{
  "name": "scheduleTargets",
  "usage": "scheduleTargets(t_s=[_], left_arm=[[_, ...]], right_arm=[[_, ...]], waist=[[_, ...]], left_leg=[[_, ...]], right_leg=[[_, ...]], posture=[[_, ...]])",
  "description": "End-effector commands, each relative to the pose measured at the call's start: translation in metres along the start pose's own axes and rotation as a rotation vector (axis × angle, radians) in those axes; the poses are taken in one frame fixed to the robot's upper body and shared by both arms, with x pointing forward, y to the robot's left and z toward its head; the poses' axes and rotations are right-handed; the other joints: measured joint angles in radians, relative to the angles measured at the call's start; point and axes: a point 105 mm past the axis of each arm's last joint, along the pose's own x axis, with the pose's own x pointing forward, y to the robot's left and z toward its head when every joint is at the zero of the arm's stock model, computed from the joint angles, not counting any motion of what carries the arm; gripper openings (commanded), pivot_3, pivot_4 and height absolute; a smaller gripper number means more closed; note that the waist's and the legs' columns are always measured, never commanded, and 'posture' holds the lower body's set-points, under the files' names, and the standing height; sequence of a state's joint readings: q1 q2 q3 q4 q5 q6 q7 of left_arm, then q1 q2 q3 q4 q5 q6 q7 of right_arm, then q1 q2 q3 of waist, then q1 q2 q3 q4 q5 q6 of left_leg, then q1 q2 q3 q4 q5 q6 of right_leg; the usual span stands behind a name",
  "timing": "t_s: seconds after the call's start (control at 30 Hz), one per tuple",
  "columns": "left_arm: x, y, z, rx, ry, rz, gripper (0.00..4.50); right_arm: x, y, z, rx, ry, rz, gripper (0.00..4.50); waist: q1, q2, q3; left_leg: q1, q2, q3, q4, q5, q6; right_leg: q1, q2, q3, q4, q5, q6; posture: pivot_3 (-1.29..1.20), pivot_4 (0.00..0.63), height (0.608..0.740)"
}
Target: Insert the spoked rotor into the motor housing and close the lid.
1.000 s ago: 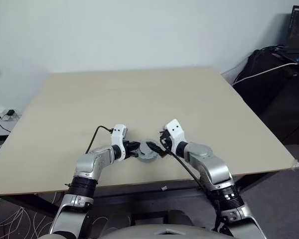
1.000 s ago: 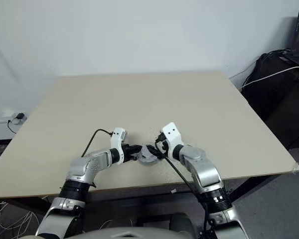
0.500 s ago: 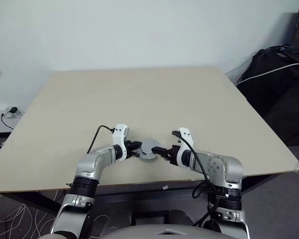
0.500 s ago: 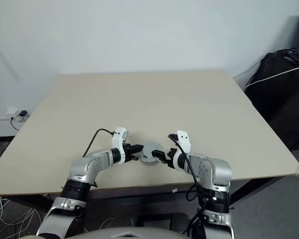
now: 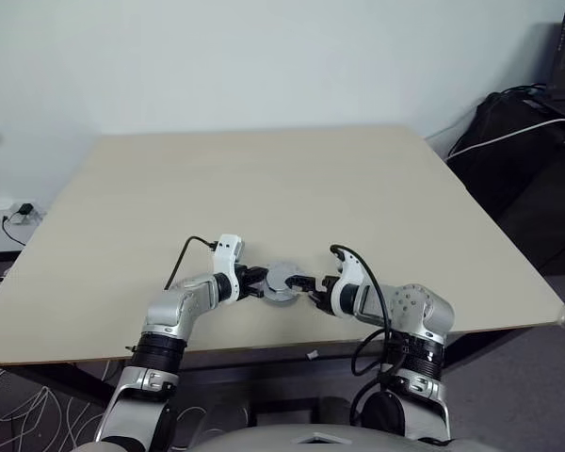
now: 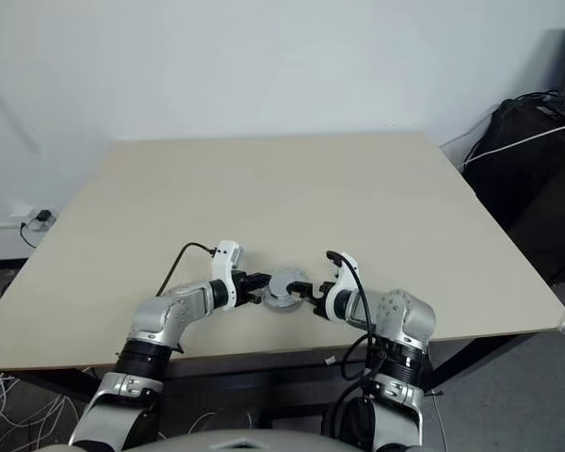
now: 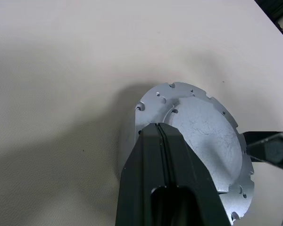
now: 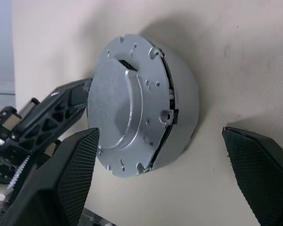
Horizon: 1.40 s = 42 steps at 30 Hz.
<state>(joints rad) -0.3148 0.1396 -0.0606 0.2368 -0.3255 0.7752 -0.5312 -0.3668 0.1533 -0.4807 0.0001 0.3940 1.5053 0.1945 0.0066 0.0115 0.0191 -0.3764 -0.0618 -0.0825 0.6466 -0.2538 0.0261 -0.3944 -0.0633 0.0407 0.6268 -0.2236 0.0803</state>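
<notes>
Two silver-grey arms reaching forward from the bottom edge, forearms angled inward so the wrists nearly meet low over the near part of the worktop (image 5: 122, 217). Left claw (image 5: 259, 281) pointing forward, down and to the right, its two black fingers (image 7: 166, 155) pressed flat together. Right claw (image 6: 301, 294) pointing forward, down and to the left, black fingers (image 8: 70, 165) spread wide apart, a black cable looping over its white wrist.

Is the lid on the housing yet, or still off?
On. The lid sits atop the motor housing, smooth hub face showing; a thin seam with a gap shows at one edge, so full seating cannot be told.
</notes>
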Motion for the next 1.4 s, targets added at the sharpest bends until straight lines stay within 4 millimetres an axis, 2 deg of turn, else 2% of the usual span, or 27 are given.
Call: scheduleTargets(t_s=[0.03,0.33,0.73,0.93,1.07,1.27,1.4], left_arm=[[0.005,-0.003,-0.016,-0.005,0.064,-0.006,0.0],[0.004,-0.001,-0.013,-0.004,0.054,0.002,0.0],[0.003,0.001,-0.015,-0.006,0.056,0.008,0.0],[0.003,0.002,-0.015,-0.009,0.055,0.011,0.0],[0.003,0.002,-0.015,-0.009,0.052,0.011,0.0],[0.003,0.001,-0.013,-0.007,0.045,0.008,0.0],[0.003,0.001,-0.013,-0.004,0.046,0.01,0.0]], right_arm=[[0.007,0.011,0.004,0.041,-0.021,0.056,4.47],[0.019,0.023,-0.003,0.12,-0.006,0.12,4.47],[0.025,0.061,-0.01,0.118,0.02,0.244,4.47],[0.027,0.071,-0.011,0.118,0.025,0.275,4.47],[0.03,0.067,-0.012,0.142,0.025,0.268,4.47],[0.037,0.042,-0.017,0.19,0.035,0.193,4.47],[0.039,0.036,-0.019,0.201,0.041,0.184,4.47]], waist=[[-0.004,0.001,0.0],[-0.016,0.002,-0.001],[-0.017,0.003,0.0],[-0.018,0.004,0.0],[-0.019,0.004,0.0],[-0.019,0.004,0.001],[-0.022,0.004,0.001]], left_leg=[[0.0,0.0,0.0,0.0,0.0,0.0],[0.001,0.0,0.0,0.001,0.0,0.0],[0.0,0.0,0.0,0.0,0.0,0.0],[0.0,0.0,0.0,0.0,0.0,0.0],[0.0,0.0,0.0,0.0,0.0,0.0],[0.0,0.0,0.0,0.0,0.0,0.0],[0.0,0.0,0.0,0.0,0.0,0.0]], right_leg=[[0.0,0.0,0.0,0.0,0.0,0.0],[0.002,0.0,0.0,0.0,0.0,0.001],[0.001,0.0,0.0,0.0,0.0,0.001],[0.001,0.0,0.0,-0.001,0.0,0.001],[0.001,0.0,0.0,-0.001,0.0,0.001],[0.001,0.0,0.0,-0.001,0.0,0.001],[0.001,0.0,0.0,-0.001,0.0,0.001]], posture=[[0.0,0.0,0.74],[0.0,0.0,0.74],[0.0,0.0,0.74],[0.0,0.0,0.74],[0.0,0.0,0.74],[0.0,0.0,0.74],[0.0,0.0,0.74]])
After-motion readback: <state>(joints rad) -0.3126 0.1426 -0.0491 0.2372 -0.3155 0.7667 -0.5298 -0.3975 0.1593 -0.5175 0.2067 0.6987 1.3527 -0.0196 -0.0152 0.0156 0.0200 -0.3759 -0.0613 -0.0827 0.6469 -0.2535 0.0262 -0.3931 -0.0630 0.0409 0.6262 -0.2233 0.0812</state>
